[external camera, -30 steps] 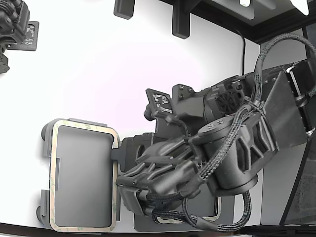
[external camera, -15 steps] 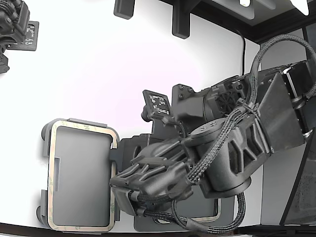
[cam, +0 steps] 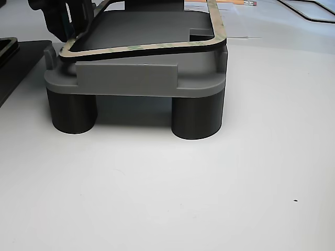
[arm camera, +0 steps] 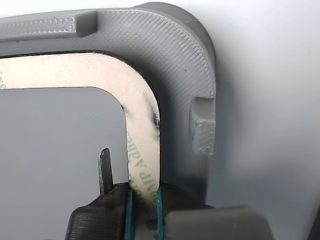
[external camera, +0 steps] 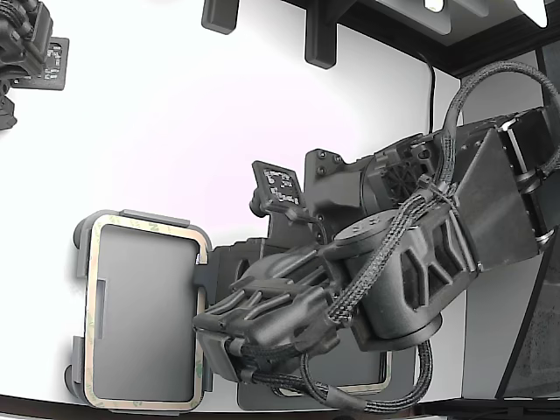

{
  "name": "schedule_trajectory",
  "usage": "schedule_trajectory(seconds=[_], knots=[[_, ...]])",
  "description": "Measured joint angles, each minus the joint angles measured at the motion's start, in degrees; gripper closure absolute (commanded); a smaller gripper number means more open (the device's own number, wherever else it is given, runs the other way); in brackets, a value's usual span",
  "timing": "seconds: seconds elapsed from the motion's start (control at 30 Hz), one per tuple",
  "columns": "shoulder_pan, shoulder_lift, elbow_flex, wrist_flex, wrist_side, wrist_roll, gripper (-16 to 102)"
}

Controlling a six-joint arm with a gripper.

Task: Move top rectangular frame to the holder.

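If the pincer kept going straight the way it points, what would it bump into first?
Probably the holder. The pincer is shut on the frame and points along its side towards the rounded corner, where the holder's raised grey wall stands. Depth is hard to judge, so it might pass just above.

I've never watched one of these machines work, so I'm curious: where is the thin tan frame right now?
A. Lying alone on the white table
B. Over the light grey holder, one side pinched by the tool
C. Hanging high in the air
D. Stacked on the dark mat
B: the frame lies over the holder, tilted in the other view, with the tool shut on its edge.
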Motion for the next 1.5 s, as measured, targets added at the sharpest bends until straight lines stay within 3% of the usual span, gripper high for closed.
schedule_trajectory(seconds=[0.93, 1.03, 1.07, 1.1, 1.13, 1.37, 1.5], knots=[[0.0, 0.0, 1.8, -0.5, -0.8, 0.9, 93], [0.0, 0.0, 1.6, -0.4, -0.3, 0.9, 77], [0.0, 0.0, 1.3, -0.4, -0.1, 0.6, 52], [0.0, 0.0, 1.0, -0.3, 0.0, 0.5, 13], [0.0, 0.0, 0.7, -0.2, 0.1, 0.3, -10], [0.4, 0.0, -2.9, 0.0, 2.8, -2.5, -14], [1.2, 2.3, -5.2, -0.9, 7.4, -7.7, -14]])
